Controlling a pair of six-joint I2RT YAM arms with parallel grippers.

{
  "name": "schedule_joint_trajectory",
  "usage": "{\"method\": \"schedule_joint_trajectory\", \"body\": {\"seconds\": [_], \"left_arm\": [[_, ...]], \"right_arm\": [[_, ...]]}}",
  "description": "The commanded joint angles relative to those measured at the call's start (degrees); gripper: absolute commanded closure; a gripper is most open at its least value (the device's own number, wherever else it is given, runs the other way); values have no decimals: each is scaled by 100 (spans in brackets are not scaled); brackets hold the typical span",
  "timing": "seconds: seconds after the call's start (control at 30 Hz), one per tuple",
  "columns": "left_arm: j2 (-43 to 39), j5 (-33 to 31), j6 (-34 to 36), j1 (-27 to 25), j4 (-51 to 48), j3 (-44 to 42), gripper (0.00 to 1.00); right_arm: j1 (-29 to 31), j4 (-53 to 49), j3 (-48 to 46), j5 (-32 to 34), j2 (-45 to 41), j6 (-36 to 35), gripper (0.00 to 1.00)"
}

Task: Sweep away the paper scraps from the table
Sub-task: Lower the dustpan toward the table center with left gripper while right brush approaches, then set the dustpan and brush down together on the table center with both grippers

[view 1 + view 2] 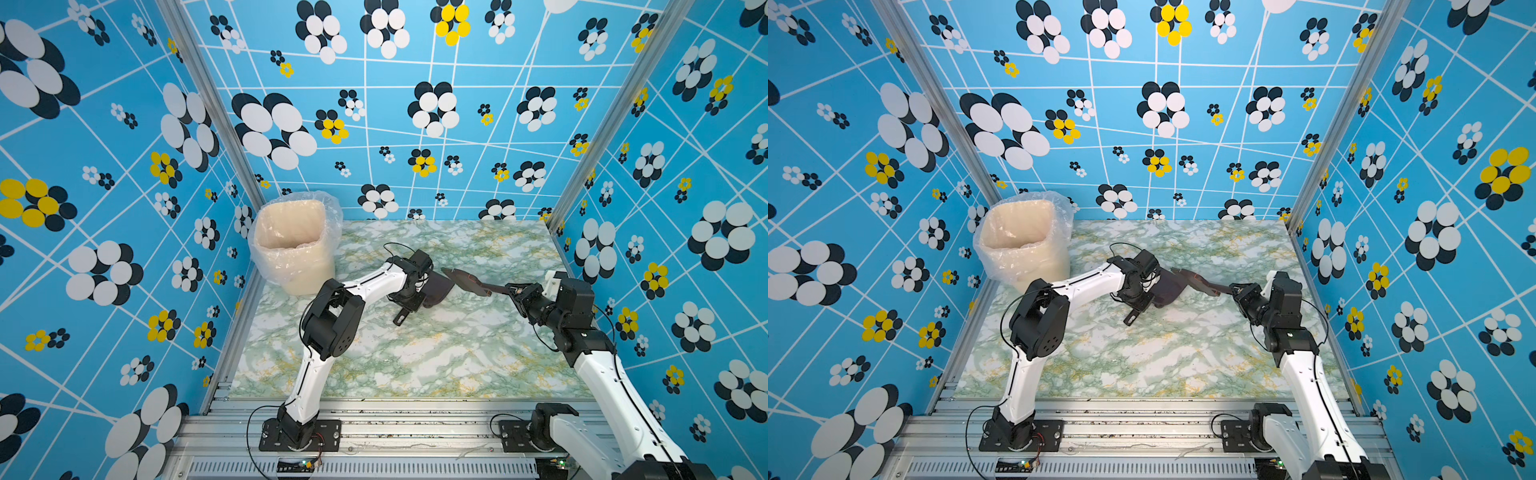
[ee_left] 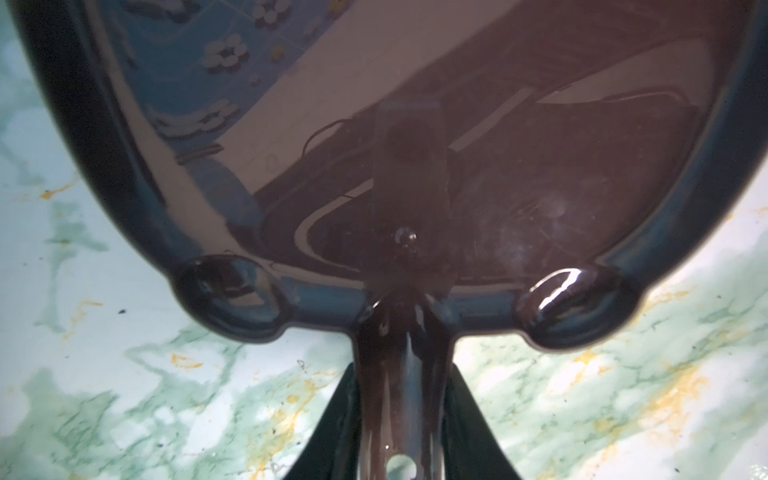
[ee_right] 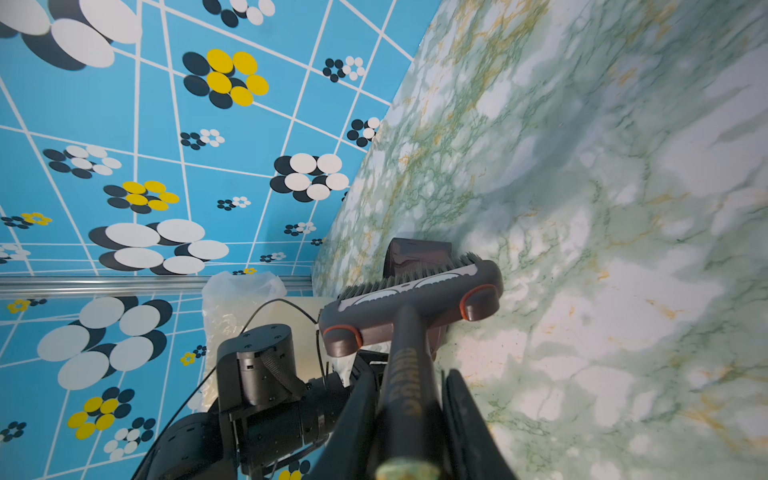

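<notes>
At the middle of the surface [image 1: 415,357], our left pincer [image 2: 403,399] is clamped on the dustpan [image 1: 437,287] handle. Our right pincer [image 3: 409,386] is clamped on the brush [image 3: 415,299] handle, bristles at the dustpan's mouth. Where the scraps are, we cannot tell. Far left stands the bin [image 1: 291,249], lined in clear plastic.

Gold lettering on the brush handle [image 3: 405,384] is too blurred to read

Our left arm [image 1: 309,376] and right arm [image 1: 611,390] wear glossy white shells between chunky black joint housings; thin black cables [image 1: 397,244] loop off them, and black base plates [image 1: 328,432] sit bolted with silver screws.
</notes>
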Motion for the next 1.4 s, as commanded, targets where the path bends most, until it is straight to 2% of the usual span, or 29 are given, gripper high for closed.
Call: {"method": "schedule_joint_trajectory", "body": {"seconds": [0.0,0.07,0.17,0.33,0.47,0.73,0.87,1.07,1.37], "left_arm": [[19,-100,-112,-50,-113,178,81],[-1,-58,-128,-62,-173,203,74],[-70,-27,-122,-95,-220,178,58],[-131,-49,-112,-127,-354,118,46],[-326,-162,-156,-131,-339,-43,40],[-1178,-282,-225,-135,-341,-483,36],[-1655,-425,-279,-114,-346,-845,34],[-2292,-523,-435,-7,-278,-1464,32],[-2902,-548,-577,230,-117,-2168,30]], "right_arm": [[-21,-282,340,-212,-112,-449,100],[-17,-378,378,-254,-84,-561,100],[-16,-491,424,-328,-26,-654,100],[-20,-577,481,-491,34,-723,100],[-20,-651,513,-587,37,-824,100],[-17,-472,627,-939,152,-760,100],[-15,130,527,-1187,261,-539,100],[7,917,305,-1225,350,-317,100],[233,1481,199,-1662,641,-432,100]]}}
